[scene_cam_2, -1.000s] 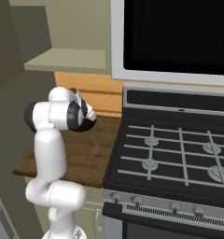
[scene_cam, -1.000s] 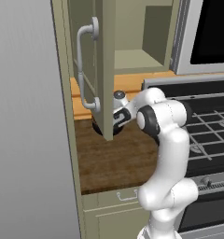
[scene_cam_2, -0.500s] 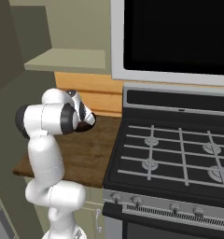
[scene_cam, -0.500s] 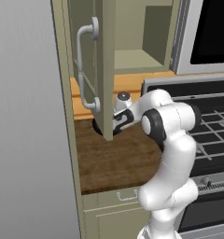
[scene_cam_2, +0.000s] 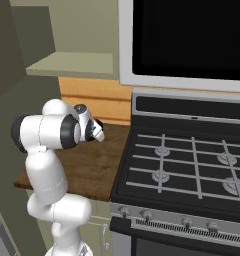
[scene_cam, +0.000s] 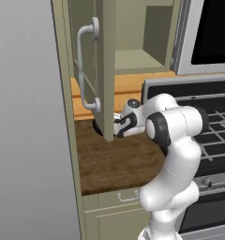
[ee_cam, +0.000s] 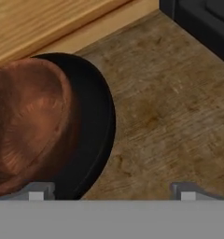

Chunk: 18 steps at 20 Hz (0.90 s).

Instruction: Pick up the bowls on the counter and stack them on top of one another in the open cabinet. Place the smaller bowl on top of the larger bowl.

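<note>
Claw (ee_cam: 109, 193) spread wide, low over counter (ee_cam: 170, 107); brown bowl (ee_cam: 25, 126) overlapping black bowl (ee_cam: 93, 130) at left.

smaller bowl (ee_cam: 30, 121) glossy, wood-like; larger bowl (ee_cam: 93, 135) smooth black; counter (ee_cam: 170, 116) matt, grainy wood.

No readable text, label, brand, number or sign anywhere for you. Cabinet door (scene_cam: 88, 70), counter (ee_cam: 165, 107), stove front (scene_cam_2: 192, 107) and both bowls carry plain surfaces. Stove knobs (scene_cam_2: 164, 218) too small to show you any markings.
</note>
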Tool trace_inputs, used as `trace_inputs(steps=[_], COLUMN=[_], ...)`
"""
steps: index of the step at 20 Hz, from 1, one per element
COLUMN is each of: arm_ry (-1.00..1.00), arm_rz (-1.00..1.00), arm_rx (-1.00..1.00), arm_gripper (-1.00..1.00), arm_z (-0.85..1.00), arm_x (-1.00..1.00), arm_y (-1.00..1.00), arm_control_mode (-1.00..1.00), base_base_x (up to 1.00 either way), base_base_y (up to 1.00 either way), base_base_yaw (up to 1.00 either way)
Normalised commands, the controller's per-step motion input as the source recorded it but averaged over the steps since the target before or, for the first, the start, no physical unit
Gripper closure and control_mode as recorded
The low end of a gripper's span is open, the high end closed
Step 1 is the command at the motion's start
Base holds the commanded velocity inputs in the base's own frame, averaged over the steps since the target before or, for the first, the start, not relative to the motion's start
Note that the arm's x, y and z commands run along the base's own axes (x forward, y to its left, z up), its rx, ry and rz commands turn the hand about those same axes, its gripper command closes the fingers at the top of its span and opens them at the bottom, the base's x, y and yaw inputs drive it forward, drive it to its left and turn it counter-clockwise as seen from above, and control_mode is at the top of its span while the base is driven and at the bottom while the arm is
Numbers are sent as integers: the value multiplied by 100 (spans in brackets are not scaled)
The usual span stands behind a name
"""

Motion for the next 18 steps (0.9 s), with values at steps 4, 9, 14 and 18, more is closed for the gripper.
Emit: trace_inputs(steps=[4, 9, 14, 18], arm_ry=[7, 8, 3, 0], arm_rz=[0, 0, 0, 0], arm_rx=[0, 0, -1, -3], arm_gripper=[-100, -100, -100, 100], arm_z=[-20, -37, -39, -34], arm_x=[55, 28, 9, 1], arm_y=[0, 3, 10, 9], arm_control_mode=[-100, -100, -100, -100], base_base_x=[0, 0, 0, 0], base_base_y=[0, 0, 0, 0], base_base_yaw=[0, 0, 0, 0])
